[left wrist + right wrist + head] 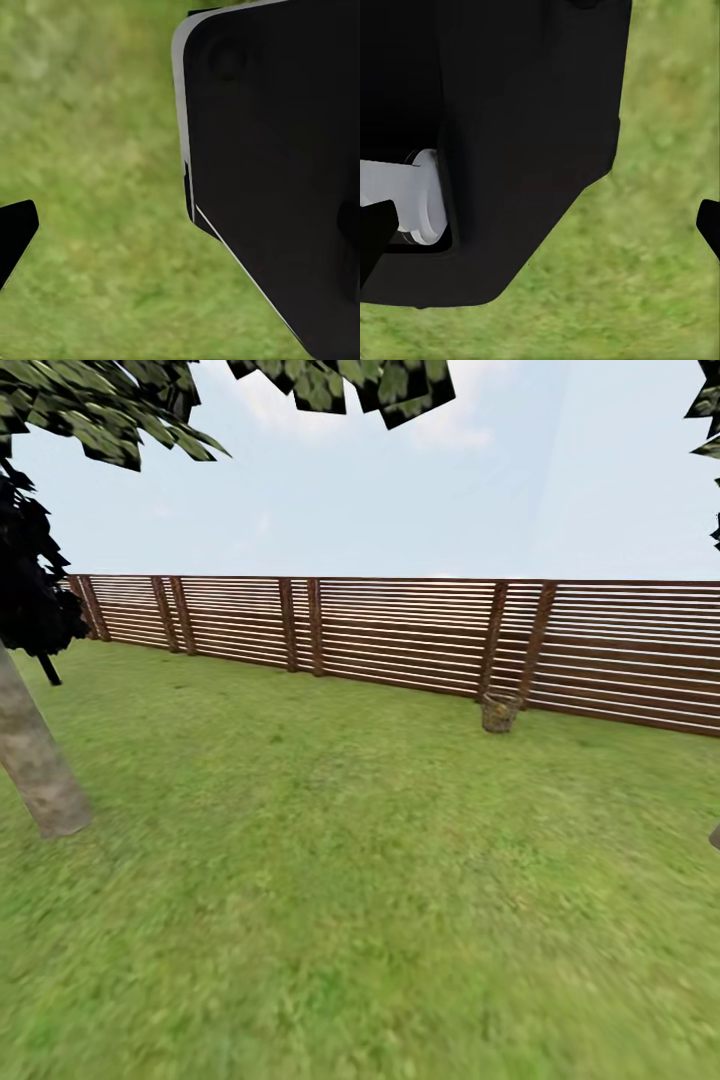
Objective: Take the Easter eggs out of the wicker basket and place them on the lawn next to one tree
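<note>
Head view: wide lawn [330, 880] running back to a brown slatted fence [400, 630] under pale sky. The wicker basket [499, 713] stands far off on the grass, just in front of the fence, right of centre, upright. Too small to tell whether any eggs are inside. A tree [35, 760] with a pale grey-tan trunk leans at the left edge, near the camera, with blocky green foliage overhead at the top left. A dark, almost black tree [30, 590] stands behind it by the fence. A sliver of another trunk shows at the right edge.

Left wrist view: left hand [180, 225] points down at grass. One dark fingertip [15, 232] shows at one edge; the other side is covered by a large black robot body panel [285, 180] with a thin pale edge, close to the camera. Nothing shows between the fingers but grass. Cannot tell how far it is spread.

Right wrist view: right hand [544, 225] also aimed at grass. Two dark fingertips [376, 229] sit at opposite edges, wide apart, released, nothing held. A black robot part with a grey cylindrical joint [420, 199] lies beyond it, over the grass.
</note>
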{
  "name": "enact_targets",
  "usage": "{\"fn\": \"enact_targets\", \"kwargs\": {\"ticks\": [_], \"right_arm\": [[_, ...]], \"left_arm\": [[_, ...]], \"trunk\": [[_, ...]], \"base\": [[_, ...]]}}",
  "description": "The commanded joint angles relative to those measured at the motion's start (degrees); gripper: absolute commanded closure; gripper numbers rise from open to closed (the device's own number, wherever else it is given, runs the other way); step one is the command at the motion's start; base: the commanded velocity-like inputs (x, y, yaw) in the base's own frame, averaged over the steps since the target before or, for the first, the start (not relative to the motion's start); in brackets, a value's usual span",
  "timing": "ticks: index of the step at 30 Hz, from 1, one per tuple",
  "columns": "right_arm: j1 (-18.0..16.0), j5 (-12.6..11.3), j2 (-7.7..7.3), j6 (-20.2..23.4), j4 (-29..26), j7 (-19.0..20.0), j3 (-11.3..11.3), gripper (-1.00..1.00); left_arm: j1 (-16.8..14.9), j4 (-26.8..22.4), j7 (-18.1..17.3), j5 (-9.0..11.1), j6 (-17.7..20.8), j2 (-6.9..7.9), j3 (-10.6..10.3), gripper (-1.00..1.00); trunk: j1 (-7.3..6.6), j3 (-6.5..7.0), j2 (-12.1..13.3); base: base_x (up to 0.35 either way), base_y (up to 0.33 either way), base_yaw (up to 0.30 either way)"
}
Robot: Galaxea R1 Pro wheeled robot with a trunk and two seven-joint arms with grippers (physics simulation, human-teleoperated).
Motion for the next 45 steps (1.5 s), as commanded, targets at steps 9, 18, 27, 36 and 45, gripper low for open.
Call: {"fn": "enact_targets", "kwargs": {"ticks": [9,18,27,36,45], "right_arm": [[0.0,0.1,-0.03,0.0,0.0,0.1,0.0,-1.00],[0.0,0.1,-0.01,0.0,0.0,0.1,0.0,-1.00],[0.0,0.1,-0.02,0.0,0.0,0.1,0.0,-1.00],[0.0,0.1,-0.01,0.0,0.0,0.1,0.0,-1.00],[0.0,0.1,-0.03,0.0,0.0,0.1,0.0,-1.00]], "left_arm": [[0.0,0.0,0.0,0.0,-0.2,0.01,-0.4,-1.00],[0.0,0.0,0.0,0.0,-0.2,0.01,-0.4,-1.00],[0.0,0.1,0.0,0.0,-0.2,0.01,-0.4,-1.00],[0.0,0.0,0.0,0.0,-0.2,0.01,-0.4,-1.00],[0.0,0.0,0.0,0.0,-0.2,0.01,-0.4,-1.00]], "trunk": [[0.05,-0.07,-0.1],[0.05,-0.07,-0.1],[0.05,-0.07,-0.1],[0.05,-0.07,-0.1],[0.05,-0.07,-0.1]], "base": [[0.329,0.065,0.000],[0.329,0.070,0.000],[0.329,0.061,0.000],[0.329,0.064,0.000],[0.329,0.065,0.000]]}}
